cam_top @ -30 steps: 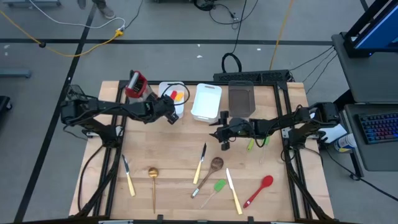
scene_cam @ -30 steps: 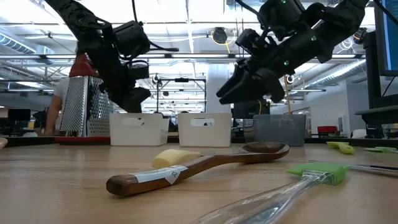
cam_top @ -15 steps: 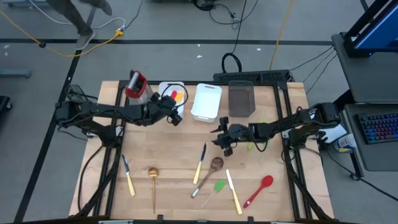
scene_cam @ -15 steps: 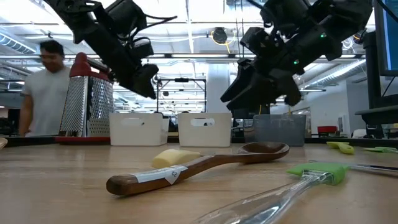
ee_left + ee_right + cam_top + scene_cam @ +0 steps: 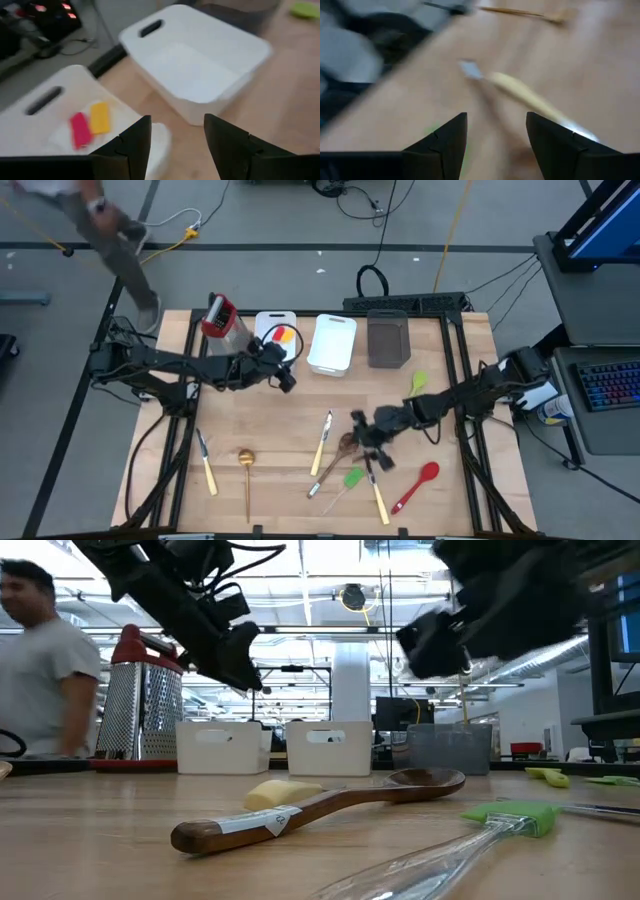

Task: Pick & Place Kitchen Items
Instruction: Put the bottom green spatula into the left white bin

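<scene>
Kitchen items on the desk (image 5: 260,430). The brown wooden spoon (image 5: 341,452) lay near the centre of the high view, its bowl toward 1 o'clock, with a cream-handled knife (image 5: 322,442) just beside it at 9 o'clock and the green spatula (image 5: 346,482) at 6 o'clock. A second cream-handled knife (image 5: 375,489) lay at 5 o'clock, the red spoon (image 5: 416,486) beyond it at 4 o'clock. The gold ladle (image 5: 246,476) and a third knife (image 5: 206,464) lay toward 8 o'clock. Small red and yellow pieces (image 5: 283,335) sat in the leftmost white bin (image 5: 262,323).

The right pincer (image 5: 368,442) hung low over the wooden spoon's bowl, its arm stretched in from 3 o'clock; its fingers (image 5: 440,142) stood apart and held nothing. The left pincer (image 5: 285,379) hovered in front of the leftmost white bin, arm reaching from 9 o'clock, fingers (image 5: 132,145) likewise spread and empty.

A second white bin (image 5: 333,343) and a grey bin (image 5: 388,342) stood along the far edge, a red-handled grater (image 5: 220,320) at their left. A person (image 5: 45,670) stood behind the desk in the low view.
</scene>
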